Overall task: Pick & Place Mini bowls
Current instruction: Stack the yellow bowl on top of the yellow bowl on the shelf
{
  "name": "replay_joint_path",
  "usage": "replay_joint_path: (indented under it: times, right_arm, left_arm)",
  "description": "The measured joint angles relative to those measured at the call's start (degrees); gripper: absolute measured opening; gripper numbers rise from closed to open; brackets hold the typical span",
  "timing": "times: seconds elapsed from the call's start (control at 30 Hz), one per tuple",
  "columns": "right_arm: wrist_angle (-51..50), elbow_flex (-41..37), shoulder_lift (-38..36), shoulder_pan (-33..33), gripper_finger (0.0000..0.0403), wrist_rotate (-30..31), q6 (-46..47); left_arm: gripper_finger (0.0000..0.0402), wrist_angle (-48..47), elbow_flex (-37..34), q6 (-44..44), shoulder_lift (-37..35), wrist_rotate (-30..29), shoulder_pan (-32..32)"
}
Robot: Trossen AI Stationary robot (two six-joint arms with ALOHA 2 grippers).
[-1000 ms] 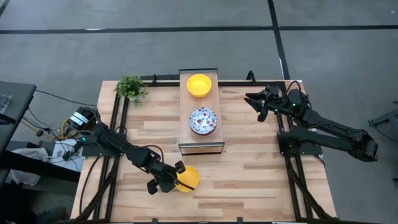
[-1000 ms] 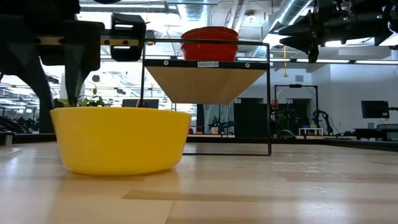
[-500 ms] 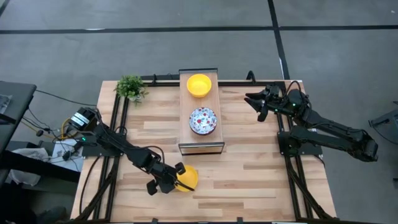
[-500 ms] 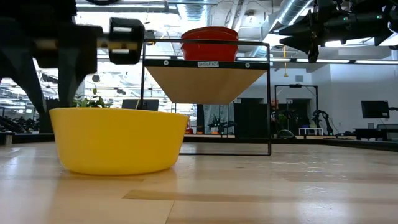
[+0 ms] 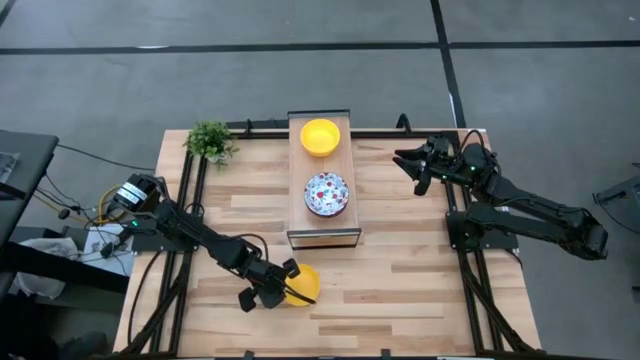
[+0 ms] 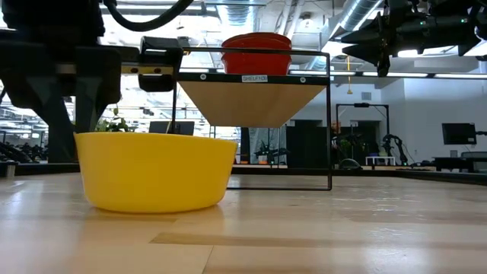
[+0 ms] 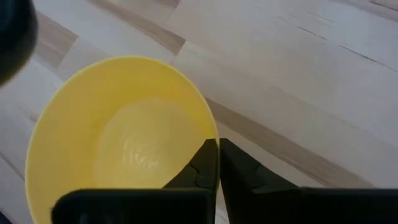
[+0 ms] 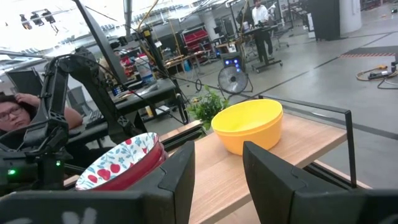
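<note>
Three mini bowls are showing, all sitting upright with their mouths facing up; being round, none has a long axis. One yellow bowl (image 5: pixel 301 285) is resting on the wooden table (image 5: pixel 400 280) near its front edge, and the left gripper (image 5: pixel 283 290) is pinching the rim of this bowl: in the left wrist view one finger (image 7: pixel 198 169) is lying inside the wall of the bowl and the other just outside it, the two pressed narrow with only the wall between them. Ahead of that gripper, toward the middle of the table, a raised shelf (image 5: pixel 322 236) is carrying a floral bowl (image 5: pixel 327 193) and, beyond it, a second yellow bowl (image 5: pixel 320 136). A small potted plant (image 5: pixel 210 141) is standing at the far left corner. Off to the shelf's right, the right gripper (image 5: pixel 417 170) is hanging in the air with its fingers (image 8: pixel 268 173) partly open, holding nothing, the shelf's two bowls lying ahead of it.
</note>
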Motion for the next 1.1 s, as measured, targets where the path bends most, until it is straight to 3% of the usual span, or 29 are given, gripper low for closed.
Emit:
replay_joint_path:
  times: [0.23, 0.5, 0.8, 0.93, 1.1]
  right_arm:
    - [0.0, 0.0, 0.0, 0.0, 0.0124, 0.0, 0.0]
    - [0.0, 0.0, 0.0, 0.0, 0.0124, 0.0, 0.0]
    - [0.0, 0.0, 0.0, 0.0, 0.0124, 0.0, 0.0]
    - [0.0, 0.0, 0.0, 0.0, 0.0124, 0.0, 0.0]
    - [0.0, 0.0, 0.0, 0.0, 0.0124, 0.0, 0.0]
  left_arm:
    - [0.0005, -0.1, 0.0, -3.5, -0.6, 0.0, 0.0]
    - [0.0003, -0.3, 0.2, -9.0, -6.4, -0.2, 0.0]
    - [0.0002, -0.5, 0.2, -19.9, -18.8, -1.4, -0.1]
    - [0.0002, -0.5, 0.2, -26.4, -25.7, -5.6, -0.6]
    - [0.0002, -0.4, 1.0, -26.4, -31.4, -15.3, -1.2]
